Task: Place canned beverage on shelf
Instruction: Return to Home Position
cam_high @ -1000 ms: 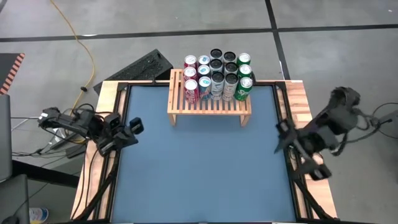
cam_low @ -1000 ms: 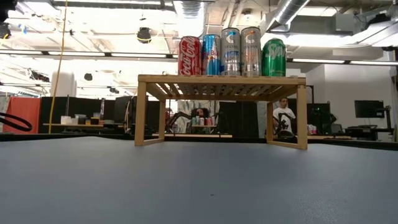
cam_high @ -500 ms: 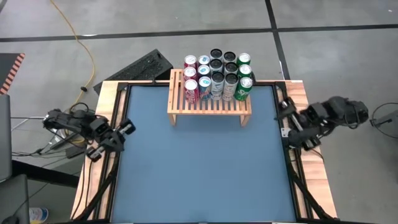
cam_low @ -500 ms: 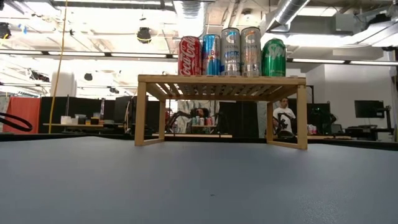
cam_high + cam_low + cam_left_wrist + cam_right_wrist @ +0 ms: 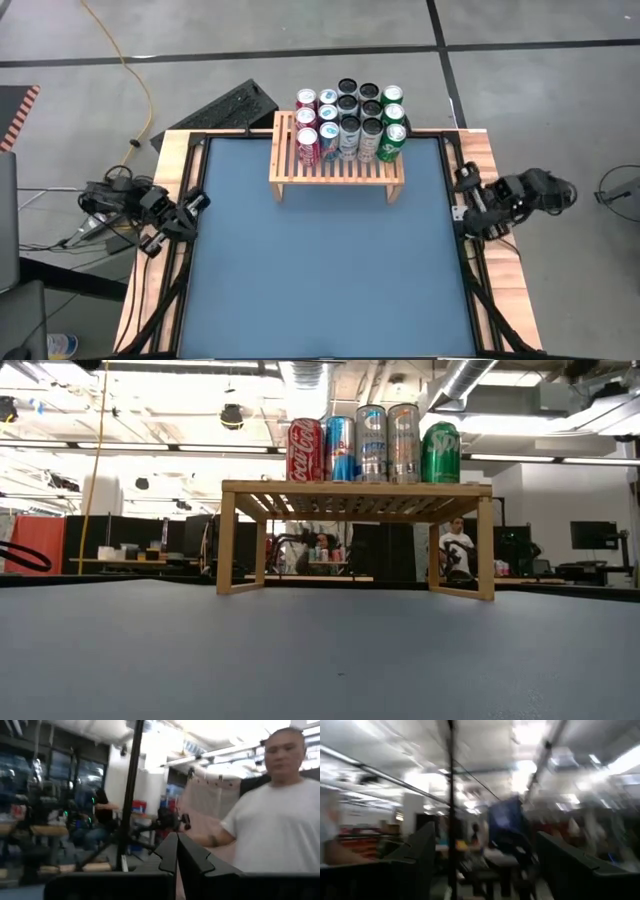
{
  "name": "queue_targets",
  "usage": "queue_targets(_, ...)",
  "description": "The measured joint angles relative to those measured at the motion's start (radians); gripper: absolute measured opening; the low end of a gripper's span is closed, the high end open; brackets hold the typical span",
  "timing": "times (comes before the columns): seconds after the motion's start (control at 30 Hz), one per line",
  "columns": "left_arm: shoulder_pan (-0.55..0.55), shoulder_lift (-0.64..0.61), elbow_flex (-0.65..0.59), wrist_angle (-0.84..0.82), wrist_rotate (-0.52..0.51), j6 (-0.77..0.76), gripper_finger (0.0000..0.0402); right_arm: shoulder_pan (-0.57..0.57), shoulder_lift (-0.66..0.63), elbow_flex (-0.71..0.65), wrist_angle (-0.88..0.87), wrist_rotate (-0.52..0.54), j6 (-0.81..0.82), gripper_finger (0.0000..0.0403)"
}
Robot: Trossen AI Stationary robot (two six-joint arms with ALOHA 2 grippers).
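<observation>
Shelf (image 5: 335, 168) stands at the 12 o'clock edge of the table (image 5: 320, 285). It carries the beverage cans (image 5: 349, 122) upright in close rows: red, blue, silver, green. Left gripper (image 5: 193, 203) sits at the 9 o'clock edge, jaws together. Right gripper (image 5: 466, 201) sits at the 3 o'clock edge, jaws apart.

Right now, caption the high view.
Cans stand in rows on the shelf; left gripper and right gripper sit at the table's sides.
</observation>
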Motion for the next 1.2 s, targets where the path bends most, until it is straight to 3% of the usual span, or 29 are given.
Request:
queue_targets(0.13,-0.001,-0.002,-0.080,0.089,0.061,-0.032,0.0000,0.000,0.003,-0.027,-0.164,0.123,0.119,0.0286)
queue_targets(0.33,0.000,0.000,-0.295,0.266,-0.024,-0.057,0.0000,0.006,-0.005,-0.065,-0.174,0.102,0.081,0.0286)
queue_targets(0.67,0.000,0.000,-0.292,0.181,-0.034,0.003,0.0000,0.009,-0.004,-0.239,-0.117,0.101,0.058,0.0286)
queue_targets(0.8,0.001,-0.001,-0.292,0.172,-0.092,0.069,0.0000,0.005,-0.005,-0.342,0.024,0.108,0.046,0.0286)
queue_targets(1.2,0.001,0.000,-0.293,0.057,-0.153,0.045,0.0000,-0.008,-0.003,-0.354,-0.105,0.157,0.062,0.0286)
